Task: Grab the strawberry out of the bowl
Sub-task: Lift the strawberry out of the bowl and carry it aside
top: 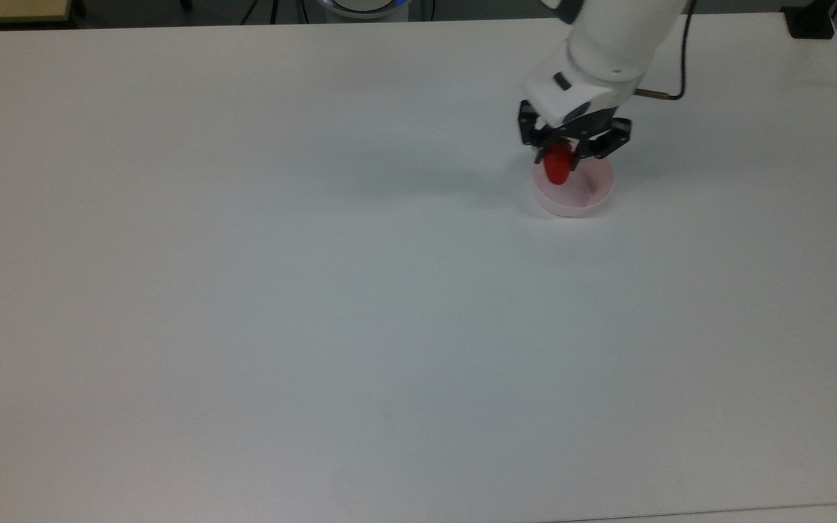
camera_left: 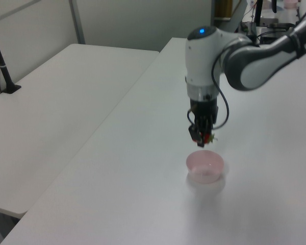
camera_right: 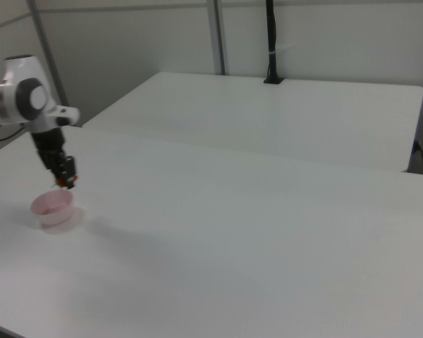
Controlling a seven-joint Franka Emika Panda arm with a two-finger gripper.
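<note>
My gripper (top: 559, 161) (camera_left: 204, 139) (camera_right: 68, 182) hangs above the pale pink bowl (top: 584, 197) (camera_left: 206, 167) (camera_right: 52, 208), shut on the red strawberry (top: 556, 166) (camera_left: 204, 137) (camera_right: 70, 184). The strawberry's red body lies sideways between the black fingers, and green leaves stick out to the left view's right. It is clear of the bowl's rim, and the bowl stands on the white table with nothing in it.
The white table (top: 317, 290) stretches wide to the top view's left and front. A second white table (camera_left: 56, 112) stands beside it across a narrow gap, with a black post (camera_left: 1, 61) midway along its far edge. A black cable (top: 684, 65) loops off the wrist.
</note>
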